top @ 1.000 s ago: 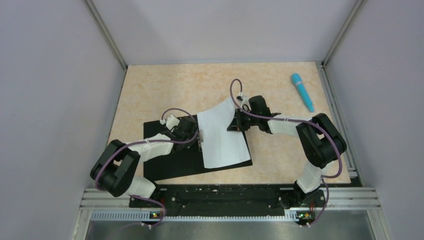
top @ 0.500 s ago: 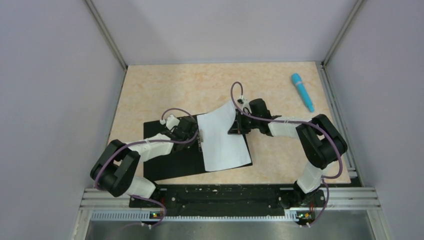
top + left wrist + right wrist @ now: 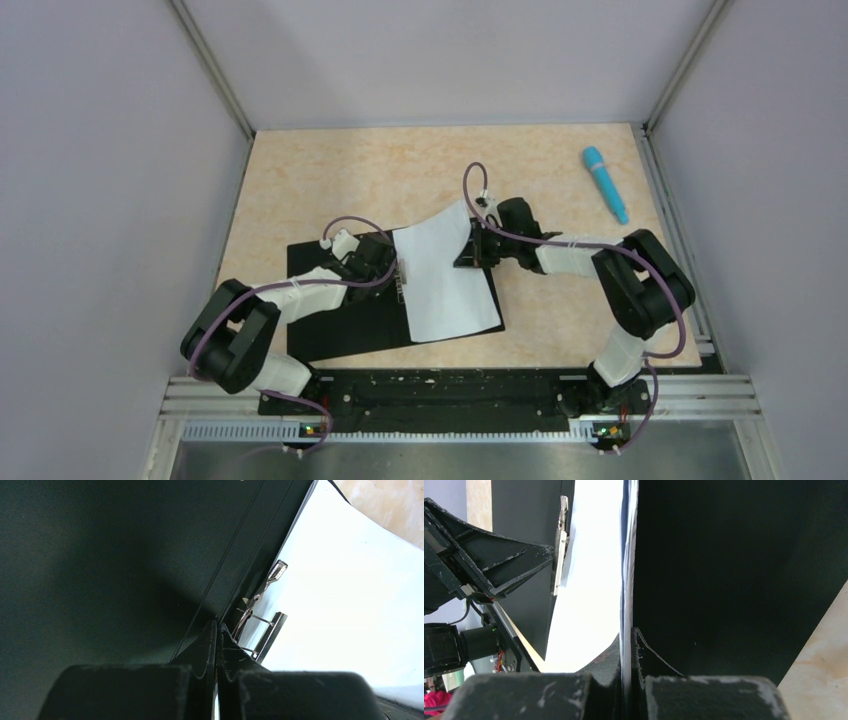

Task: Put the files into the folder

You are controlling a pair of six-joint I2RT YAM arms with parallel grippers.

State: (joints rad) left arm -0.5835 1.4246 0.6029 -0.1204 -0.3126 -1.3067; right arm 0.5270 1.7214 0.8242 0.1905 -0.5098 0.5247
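Right now, your right claw (image 3: 629, 632) is pinched shut on the far right edge of the files (image 3: 447, 290), holding that corner raised above the folder (image 3: 340, 325). The rest of the sheets lie on the right half of the open folder, which rests flat on the surface (image 3: 320, 180), black inside up. Your left claw (image 3: 217, 630) is pressed together, tips down at the folder's spine, just beside the metal clip (image 3: 267, 635) at the sheets' left edge.
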